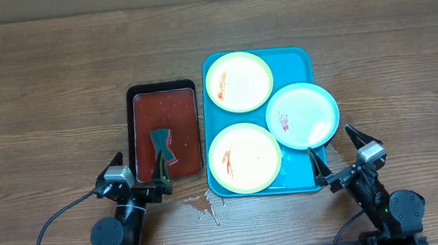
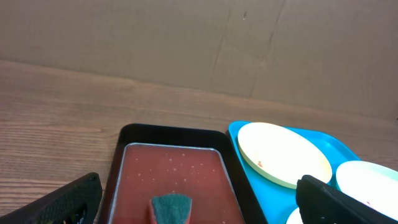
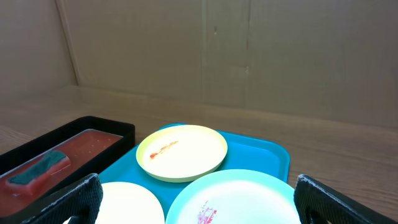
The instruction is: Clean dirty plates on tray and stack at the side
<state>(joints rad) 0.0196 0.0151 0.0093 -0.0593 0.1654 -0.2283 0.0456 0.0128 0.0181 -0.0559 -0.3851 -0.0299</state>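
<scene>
The turquoise tray [image 1: 290, 66] holds three plates with red smears. A yellow-green plate [image 1: 238, 81] lies at its far left, a second yellow-green plate [image 1: 244, 158] at its near left, and a pale blue-white plate [image 1: 303, 115] at its right, resting over the tray's right rim. My left gripper [image 1: 139, 176] is open and empty at the near end of the black tray. My right gripper [image 1: 337, 154] is open and empty at the turquoise tray's near right corner. The right wrist view shows the far plate [image 3: 181, 152], the blue-white plate [image 3: 236, 199] and the tray [image 3: 261, 155].
A black tray of red liquid [image 1: 165, 131] stands left of the turquoise tray, with a green sponge [image 1: 162, 143] in it; the sponge also shows in the left wrist view [image 2: 171, 207]. Red drips [image 1: 202, 208] mark the table near the front. A cardboard wall stands behind the table.
</scene>
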